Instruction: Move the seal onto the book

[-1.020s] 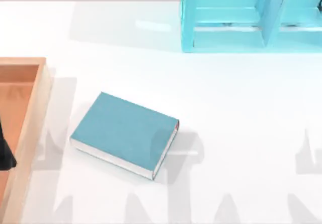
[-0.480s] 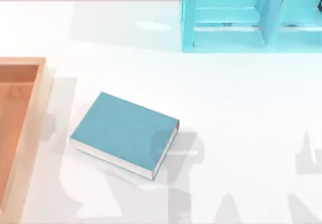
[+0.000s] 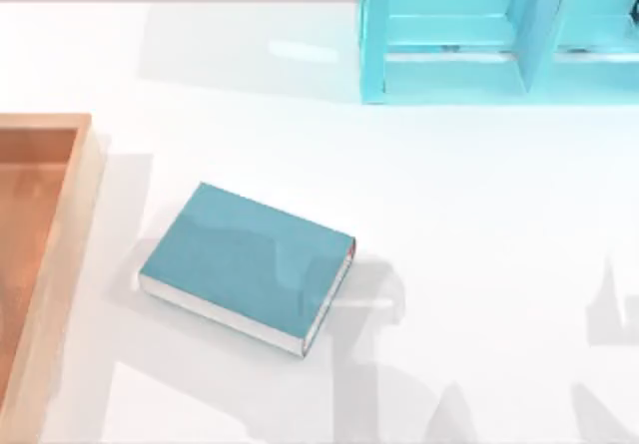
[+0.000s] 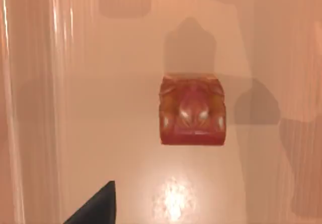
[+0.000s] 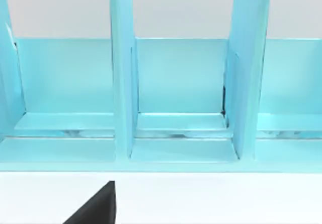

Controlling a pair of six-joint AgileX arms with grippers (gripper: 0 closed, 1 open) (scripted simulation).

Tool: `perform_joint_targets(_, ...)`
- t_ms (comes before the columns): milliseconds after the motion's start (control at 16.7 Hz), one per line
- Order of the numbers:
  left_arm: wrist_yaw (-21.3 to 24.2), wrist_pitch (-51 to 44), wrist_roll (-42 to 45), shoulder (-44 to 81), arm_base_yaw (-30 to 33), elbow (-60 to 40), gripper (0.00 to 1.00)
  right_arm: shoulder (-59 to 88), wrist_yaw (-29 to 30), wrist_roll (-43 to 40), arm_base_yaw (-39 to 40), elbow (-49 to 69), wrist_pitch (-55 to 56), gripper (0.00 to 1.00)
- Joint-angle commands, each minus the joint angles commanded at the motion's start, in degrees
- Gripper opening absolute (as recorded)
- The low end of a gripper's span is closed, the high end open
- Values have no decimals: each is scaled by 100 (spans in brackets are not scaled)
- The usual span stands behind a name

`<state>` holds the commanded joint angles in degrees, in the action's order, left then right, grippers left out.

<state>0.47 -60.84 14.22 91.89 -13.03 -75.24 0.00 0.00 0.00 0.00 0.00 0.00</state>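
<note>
On my left wrist camera a dark finger tip of the left claw pokes into the frame edge. My right wrist camera catches a like dark tip of the right claw (finger spread unreadable on both).

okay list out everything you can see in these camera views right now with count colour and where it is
seal: one, orange-brown with a red top, on the floor of the wooden tray, seen in the left wrist view.
book: one, teal-blue with white page edges, flat on the table, left of centre.
wooden tray: one, orange-tan, at the table's left edge.
shelf unit: one, light turquoise with upright dividers, at the table's far right.
table: one, white.
left gripper: one dark fingertip, above the tray.
right gripper: one dark fingertip, facing the shelf unit.
</note>
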Motion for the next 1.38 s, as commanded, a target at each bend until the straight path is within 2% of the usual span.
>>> perform_joint_targets(300,-26,-899,221,1346,-200,-1128,100,0,0,0,0,0,0,100)
perform_joint_targets(720,-30,-974,239,1476,-194,-1234,100,0,0,0,0,0,0,100)
perform_joint_targets(900,-30,-639,233,1564,-207,-975,100,0,0,0,0,0,0,100)
perform_joint_targets(1380,-27,978,264,2041,-233,169,100,0,0,0,0,0,0,100)
